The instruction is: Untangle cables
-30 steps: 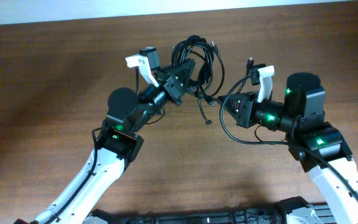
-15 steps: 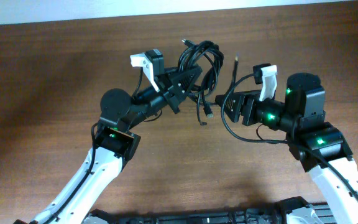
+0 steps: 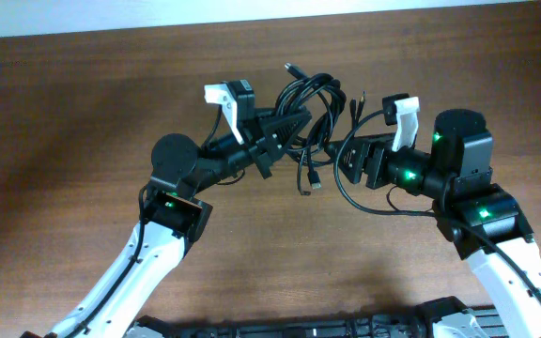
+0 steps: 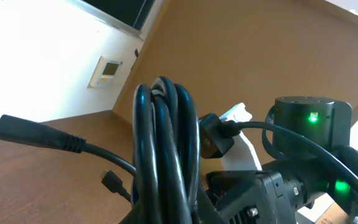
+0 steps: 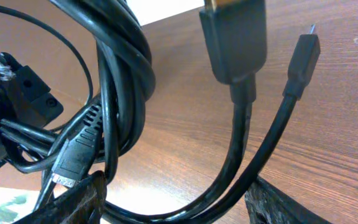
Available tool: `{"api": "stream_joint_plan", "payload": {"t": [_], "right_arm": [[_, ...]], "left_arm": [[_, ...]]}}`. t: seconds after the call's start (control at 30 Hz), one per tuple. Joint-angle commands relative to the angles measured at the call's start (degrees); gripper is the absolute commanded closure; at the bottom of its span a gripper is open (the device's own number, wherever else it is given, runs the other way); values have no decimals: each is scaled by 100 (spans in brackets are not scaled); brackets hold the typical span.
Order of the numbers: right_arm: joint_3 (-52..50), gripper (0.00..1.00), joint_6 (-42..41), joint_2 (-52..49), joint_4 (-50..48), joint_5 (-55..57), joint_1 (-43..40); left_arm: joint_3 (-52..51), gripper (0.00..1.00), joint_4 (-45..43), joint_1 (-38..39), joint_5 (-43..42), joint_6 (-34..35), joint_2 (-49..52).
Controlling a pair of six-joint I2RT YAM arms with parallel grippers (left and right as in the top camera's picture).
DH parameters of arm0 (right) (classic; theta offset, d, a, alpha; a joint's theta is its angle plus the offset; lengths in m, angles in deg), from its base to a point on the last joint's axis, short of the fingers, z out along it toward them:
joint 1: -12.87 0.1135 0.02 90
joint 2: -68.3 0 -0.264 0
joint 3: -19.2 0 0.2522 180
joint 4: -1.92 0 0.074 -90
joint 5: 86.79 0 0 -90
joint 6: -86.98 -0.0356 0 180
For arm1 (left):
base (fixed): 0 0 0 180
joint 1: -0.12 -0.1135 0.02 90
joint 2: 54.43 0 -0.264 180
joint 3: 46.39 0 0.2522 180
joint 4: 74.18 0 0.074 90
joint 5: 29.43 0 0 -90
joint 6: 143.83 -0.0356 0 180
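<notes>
Snagging is looking likely, since left jaws are pinching the cables at 12 o'clock while right jaws are gaping wide around dangling strands.

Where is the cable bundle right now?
In the overhead view, the cables hang over the far centre of the table, gripped by the left gripper, with the open right gripper just beside them.

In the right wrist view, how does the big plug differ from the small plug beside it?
The big plug is wide and blocky, with gold metal at its tip; the small plug is narrow, with a thin dark tip. Both are black, point upward and end black cables.
</notes>
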Motion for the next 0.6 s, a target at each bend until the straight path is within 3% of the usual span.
{"api": "stream_joint_plan", "payload": {"t": [0.0,0.3,0.43,0.57], "right_arm": [[46,30,-2,22,-37,-2,-9],[46,30,-2,-11,15,337,-7],[44,30,-2,-9,254,623,-9],[44,30,0,-11,291,756,-9]], "left_arm": [[85,100,-66,4,-334,-131,-55],[85,100,-136,9,-605,-129,-55],[85,100,-874,57,-852,-127,-55],[87,100,-870,68,-905,-125,-55]]}}
